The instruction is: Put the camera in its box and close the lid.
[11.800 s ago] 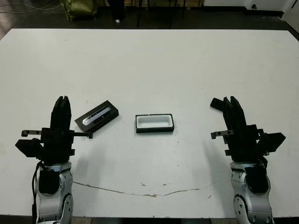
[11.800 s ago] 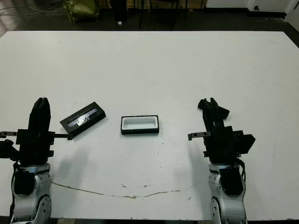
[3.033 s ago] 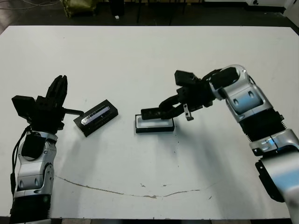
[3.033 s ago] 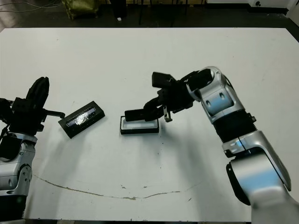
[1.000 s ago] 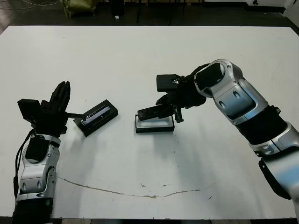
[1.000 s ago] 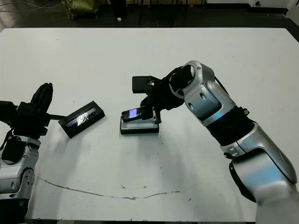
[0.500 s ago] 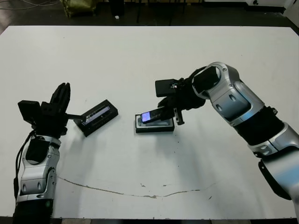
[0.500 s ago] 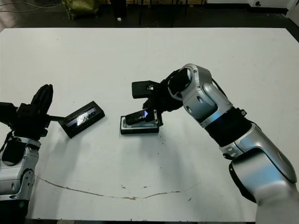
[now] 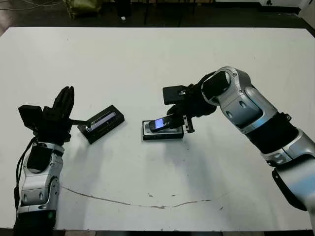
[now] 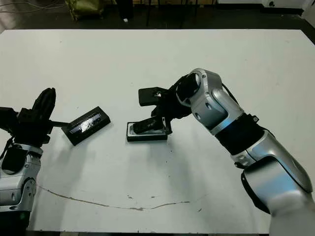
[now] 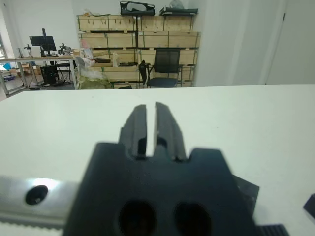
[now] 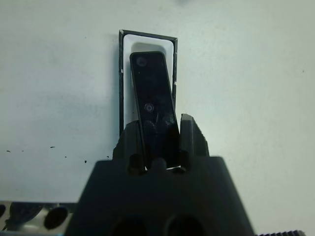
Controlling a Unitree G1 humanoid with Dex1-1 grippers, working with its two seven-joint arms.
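While the right gripper [image 9: 178,117] pinches the camera [image 9: 161,124] at a slant over the box [image 9: 163,134], the lid [image 9: 101,123] lies left beside the left gripper [image 9: 63,101]. In the right wrist view, both fingers [image 12: 189,134] clamp the camera [image 12: 152,105]. In the left wrist view, that arm's fingers [image 11: 138,129] stand almost together, empty.

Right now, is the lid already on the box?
No, the lid lies on the table left of the open box, apart from it.
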